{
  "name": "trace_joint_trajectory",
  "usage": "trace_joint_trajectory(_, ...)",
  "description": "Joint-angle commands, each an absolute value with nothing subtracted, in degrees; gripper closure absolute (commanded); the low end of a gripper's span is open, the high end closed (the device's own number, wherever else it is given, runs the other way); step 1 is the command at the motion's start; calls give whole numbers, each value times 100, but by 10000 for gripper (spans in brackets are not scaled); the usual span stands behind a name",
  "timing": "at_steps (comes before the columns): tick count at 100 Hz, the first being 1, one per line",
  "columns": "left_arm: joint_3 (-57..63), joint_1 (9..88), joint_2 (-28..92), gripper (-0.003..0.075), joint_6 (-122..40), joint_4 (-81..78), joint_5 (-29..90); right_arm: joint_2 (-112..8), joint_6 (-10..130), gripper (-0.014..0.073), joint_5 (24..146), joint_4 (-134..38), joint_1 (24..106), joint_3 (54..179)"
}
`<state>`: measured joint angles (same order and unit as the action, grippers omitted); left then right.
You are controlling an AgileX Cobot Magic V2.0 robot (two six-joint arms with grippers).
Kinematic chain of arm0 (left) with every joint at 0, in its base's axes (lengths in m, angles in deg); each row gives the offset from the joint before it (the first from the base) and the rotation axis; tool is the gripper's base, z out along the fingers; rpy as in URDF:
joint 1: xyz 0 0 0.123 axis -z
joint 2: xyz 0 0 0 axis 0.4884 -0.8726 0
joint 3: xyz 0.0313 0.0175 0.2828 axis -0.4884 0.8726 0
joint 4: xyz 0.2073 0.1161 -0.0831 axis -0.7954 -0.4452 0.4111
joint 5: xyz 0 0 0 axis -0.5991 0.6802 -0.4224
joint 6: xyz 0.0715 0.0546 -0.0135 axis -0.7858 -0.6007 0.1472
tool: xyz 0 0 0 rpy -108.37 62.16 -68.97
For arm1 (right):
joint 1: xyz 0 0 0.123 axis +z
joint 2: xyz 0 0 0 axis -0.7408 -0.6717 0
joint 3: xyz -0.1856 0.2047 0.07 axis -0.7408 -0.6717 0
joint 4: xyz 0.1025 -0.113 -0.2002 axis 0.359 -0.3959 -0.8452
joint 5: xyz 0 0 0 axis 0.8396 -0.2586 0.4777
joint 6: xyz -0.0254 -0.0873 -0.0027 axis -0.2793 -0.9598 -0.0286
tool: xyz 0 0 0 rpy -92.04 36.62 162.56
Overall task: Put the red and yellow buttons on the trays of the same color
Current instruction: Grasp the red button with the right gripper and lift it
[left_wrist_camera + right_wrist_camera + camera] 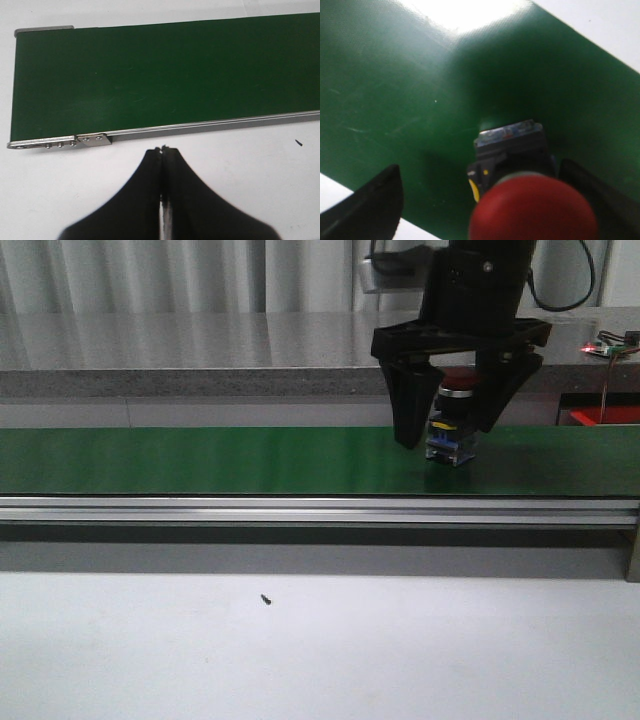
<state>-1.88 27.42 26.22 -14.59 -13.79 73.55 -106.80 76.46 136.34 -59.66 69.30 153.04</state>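
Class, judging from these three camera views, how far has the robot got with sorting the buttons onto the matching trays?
Done: nothing visibly placed. In hand: the right gripper stands open around the upright red button on the green belt, not yet gripping. Left: grasp it and carry it to the red tray. The left gripper is shut and away from the button; no yellow button is visible.

Button (452,425) on conveyor belt (200,462), right of centre, between right gripper (447,432) fingers; bench (300,650) in front; tray (605,416) far right behind

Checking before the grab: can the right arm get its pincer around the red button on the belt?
Probably yes: the right pincer is open and straddles the red button, nothing between.
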Motion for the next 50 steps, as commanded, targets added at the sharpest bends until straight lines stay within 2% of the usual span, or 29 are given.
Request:
trace_joint_trajectory(1,-338,2792,2738,740,-1452,-1245,7091,-10385,7581,48,13626,-6032,6904,15428)
trace_joint_trajectory(11,-338,2792,2738,740,-1452,-1245,7091,-10385,7622,215,13682,-6058,6904,15428)
trace_joint_trajectory(21,-338,2792,2738,740,-1452,-1245,7091,-10385,7676,323,13716,-6111,6904,15428)
trace_joint_trajectory(28,-338,2792,2738,740,-1452,-1245,7091,-10375,7708,348,13725,-6147,6904,15449)
trace_joint_trajectory(50,-338,2792,2738,740,-1452,-1245,7101,-10148,7818,347,13883,-6599,6866,15768)
